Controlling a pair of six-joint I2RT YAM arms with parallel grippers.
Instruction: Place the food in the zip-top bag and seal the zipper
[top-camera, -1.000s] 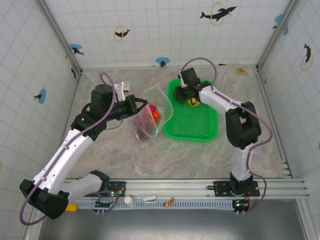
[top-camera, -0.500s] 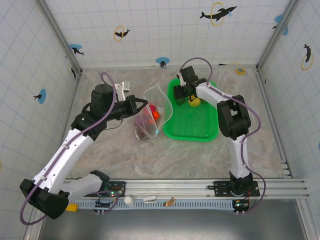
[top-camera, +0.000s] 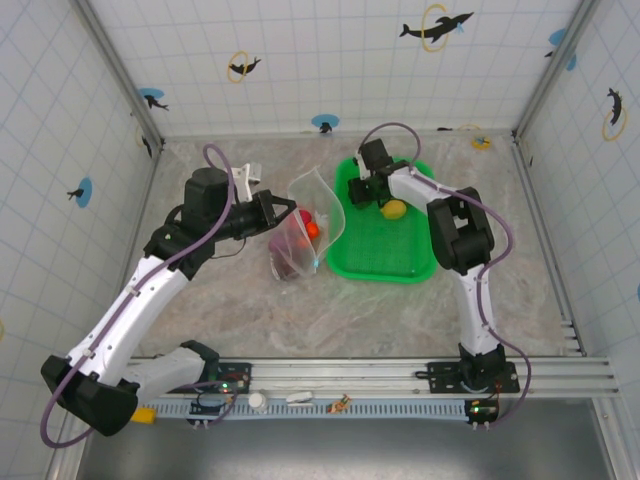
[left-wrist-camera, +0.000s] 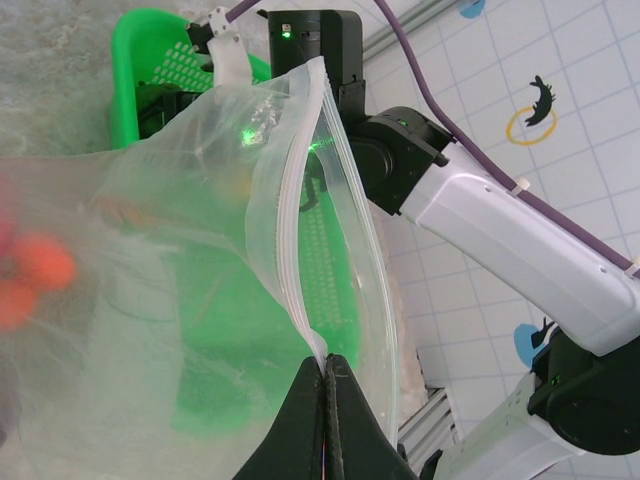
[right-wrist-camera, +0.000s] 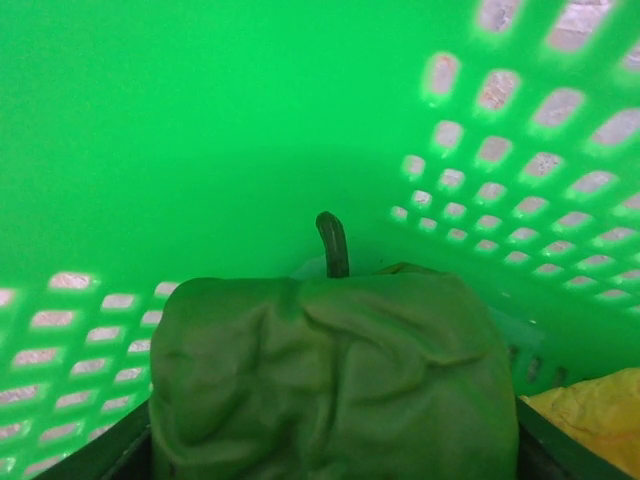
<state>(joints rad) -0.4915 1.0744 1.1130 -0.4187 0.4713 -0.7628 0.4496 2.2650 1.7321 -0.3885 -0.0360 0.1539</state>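
Note:
The clear zip-top bag (top-camera: 312, 215) stands open on the table, left of the green basket (top-camera: 410, 268), with red and orange food (top-camera: 308, 226) in its bottom. My left gripper (top-camera: 291, 210) is shut on the bag's rim, pinching the pale zipper (left-wrist-camera: 288, 215) strip at its near end (left-wrist-camera: 325, 362). Orange food (left-wrist-camera: 38, 266) shows blurred through the bag (left-wrist-camera: 170, 250). My right gripper (top-camera: 360, 188) is down in the basket's far left corner. A wrinkled dark green food (right-wrist-camera: 330, 370) with a stem fills the space between its fingers (right-wrist-camera: 135, 448), touching both. A yellow food (top-camera: 394, 208) lies beside it.
The basket's mesh walls (right-wrist-camera: 500, 150) rise close around my right gripper (right-wrist-camera: 330, 462), and a yellow piece (right-wrist-camera: 595, 410) sits at its right. Tiled walls enclose the table on three sides. Marble tabletop (top-camera: 330, 320) lies in front of the bag and basket.
My right gripper moved down into the basket's far left corner, its opening almost unchanged, with the green food now between its fingers. The left arm and bag stayed still.

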